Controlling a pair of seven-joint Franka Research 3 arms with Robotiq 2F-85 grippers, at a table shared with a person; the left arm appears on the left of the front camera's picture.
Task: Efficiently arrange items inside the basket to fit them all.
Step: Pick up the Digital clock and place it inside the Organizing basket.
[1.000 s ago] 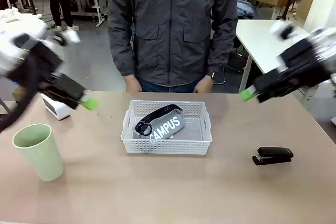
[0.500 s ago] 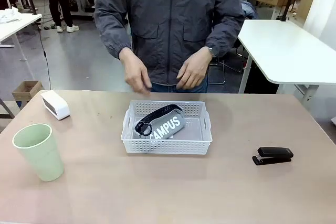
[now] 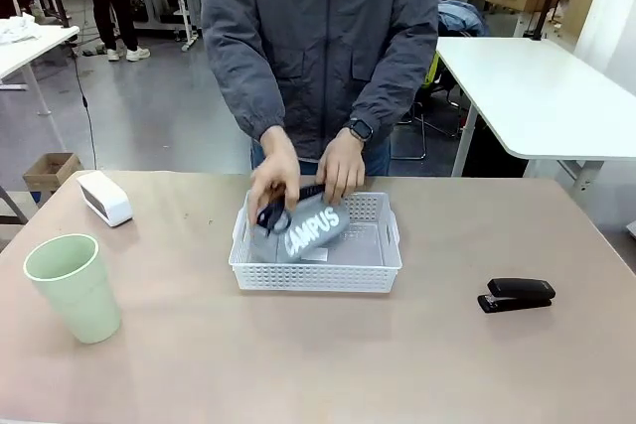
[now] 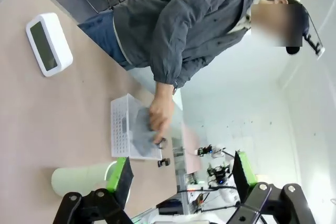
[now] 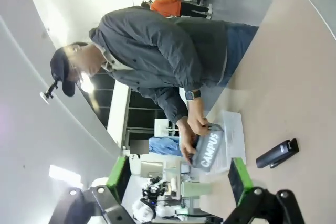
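The person's hands (image 3: 278,178) now grip the pouch (image 3: 316,232) in the basket (image 3: 363,280), repacking; left fingers (image 4: 119,179), right fingers (image 5: 237,180) wide, empty

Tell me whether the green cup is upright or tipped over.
Upright: the pale green cup stands on its base on the table, open rim up, apart from the basket.

Bright, even room light, soft faint shadows on the tabletop (image 3: 298,364) close around the basket (image 3: 316,277), person's hand (image 3: 275,181) over the basket slightly motion-smeared, wrist views bowed at the edges, washed-out white glare far beyond the basket
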